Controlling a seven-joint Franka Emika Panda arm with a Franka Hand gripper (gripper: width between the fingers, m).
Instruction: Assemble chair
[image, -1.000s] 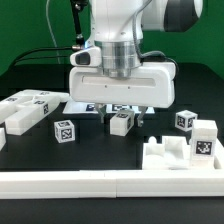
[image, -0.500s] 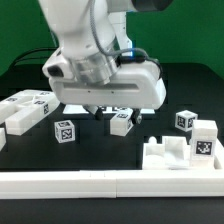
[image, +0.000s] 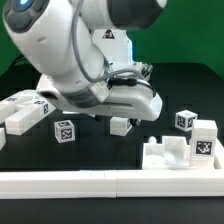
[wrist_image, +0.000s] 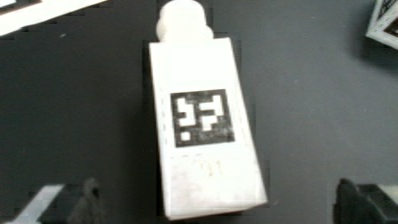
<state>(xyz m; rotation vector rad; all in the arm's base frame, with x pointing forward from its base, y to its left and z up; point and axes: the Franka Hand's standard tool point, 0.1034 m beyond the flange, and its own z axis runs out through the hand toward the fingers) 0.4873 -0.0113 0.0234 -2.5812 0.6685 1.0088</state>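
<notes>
The chair is in loose white tagged parts on the black table. In the wrist view a long white leg piece (wrist_image: 201, 120) with a tag on its face and a round peg at one end lies flat between my open gripper (wrist_image: 214, 203). Both dark fingertips (wrist_image: 64, 200) stand well clear of its sides. In the exterior view the gripper (image: 120, 117) hangs just above that piece (image: 121, 126), and only its near end shows under the hand. Nothing is held.
Tagged blocks (image: 25, 110) and a small cube (image: 65, 131) lie at the exterior view's left. A cube (image: 185, 120), a taller block (image: 205, 139) and a stepped white part (image: 165, 156) are at its right. A long white rail (image: 100, 182) runs along the front.
The arm has leaned over toward the exterior view's left while the hand stays above the same small piece. The jaws have opened a little wider.
</notes>
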